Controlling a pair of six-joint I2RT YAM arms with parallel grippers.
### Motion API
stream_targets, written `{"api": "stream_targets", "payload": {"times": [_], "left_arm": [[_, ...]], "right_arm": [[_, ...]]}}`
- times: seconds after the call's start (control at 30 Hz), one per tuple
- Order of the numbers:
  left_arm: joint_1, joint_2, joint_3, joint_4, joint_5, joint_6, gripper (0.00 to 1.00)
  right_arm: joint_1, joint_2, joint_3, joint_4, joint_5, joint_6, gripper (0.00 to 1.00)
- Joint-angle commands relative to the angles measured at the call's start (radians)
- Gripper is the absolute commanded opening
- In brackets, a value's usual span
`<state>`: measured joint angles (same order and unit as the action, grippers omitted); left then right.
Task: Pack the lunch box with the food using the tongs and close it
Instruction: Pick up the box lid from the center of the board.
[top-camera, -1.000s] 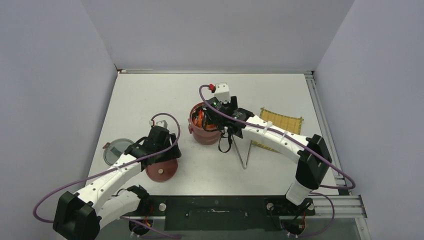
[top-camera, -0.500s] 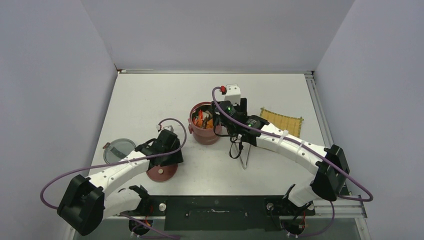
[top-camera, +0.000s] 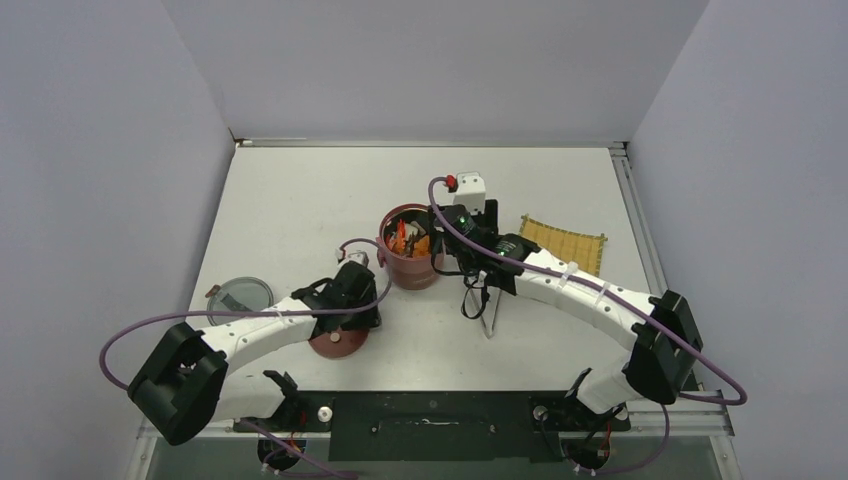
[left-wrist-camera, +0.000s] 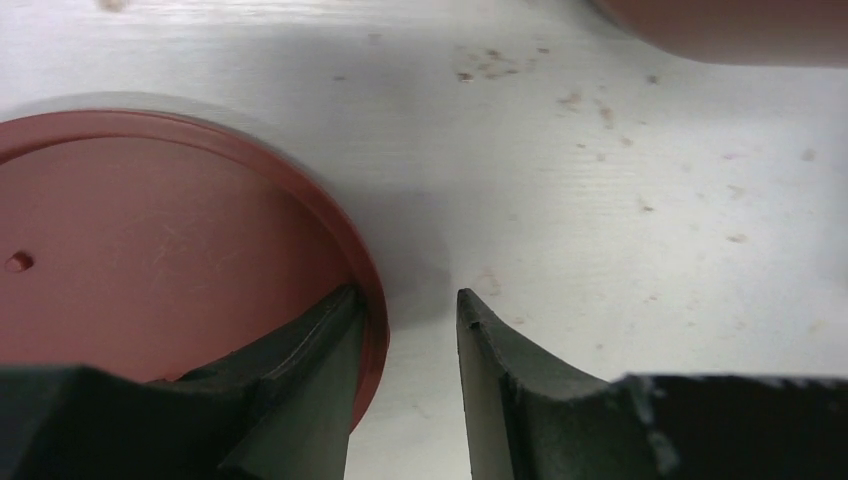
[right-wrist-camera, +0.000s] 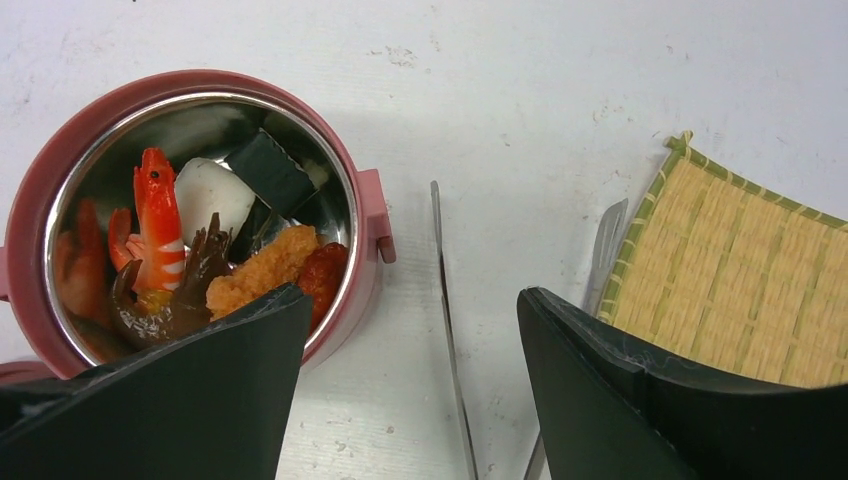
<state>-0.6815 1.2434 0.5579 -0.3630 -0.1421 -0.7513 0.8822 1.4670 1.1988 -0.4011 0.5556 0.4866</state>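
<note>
Left gripper straddles the rim of the flat round dark-red lid, unclamped; right gripper gapes over thin silver tongs.

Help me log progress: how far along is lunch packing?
Done: food sits in the round dark-red steel bowl; the thin silver tongs lie on the table under the open right gripper. In hand: the left gripper straddles the rim of the flat dark-red lid. Left: seating that lid.
</note>
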Motion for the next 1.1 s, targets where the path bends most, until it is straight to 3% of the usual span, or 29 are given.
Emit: {"api": "stream_targets", "payload": {"times": [0.0,0.17,0.27,0.37,0.47,0.57,0.7,0.87,1.07], "left_arm": [[-0.062,-0.006,-0.002,0.200,0.053,-0.051,0.37],[-0.129,0.020,-0.044,0.414,0.123,-0.097,0.34],[-0.149,0.010,-0.047,0.451,0.133,-0.113,0.33],[-0.147,-0.052,-0.024,0.378,0.107,-0.105,0.39],[-0.134,-0.152,0.033,0.167,0.036,-0.063,0.47],[-0.070,-0.239,0.061,-0.025,-0.023,-0.041,0.51],[0.109,-0.322,0.020,-0.168,0.011,-0.016,0.54],[0.287,-0.416,-0.093,-0.150,0.028,-0.050,0.55],[0.332,-0.477,-0.174,-0.151,-0.057,-0.130,0.54]], "right_arm": [[-0.008,-0.060,-0.019,0.030,-0.005,0.022,0.77],[-0.008,-0.103,-0.075,0.029,-0.034,0.056,0.77],[-0.008,-0.151,-0.121,0.028,-0.062,0.082,0.77],[-0.006,-0.209,-0.182,0.047,-0.114,0.117,0.77],[0.006,-0.266,-0.262,0.092,-0.180,0.166,0.77],[0.036,-0.298,-0.343,0.138,-0.219,0.215,0.77],[0.051,-0.280,-0.362,0.132,-0.226,0.253,0.76],[0.058,-0.272,-0.355,0.155,-0.244,0.245,0.76],[0.060,-0.297,-0.354,0.144,-0.212,0.223,0.76]]}}
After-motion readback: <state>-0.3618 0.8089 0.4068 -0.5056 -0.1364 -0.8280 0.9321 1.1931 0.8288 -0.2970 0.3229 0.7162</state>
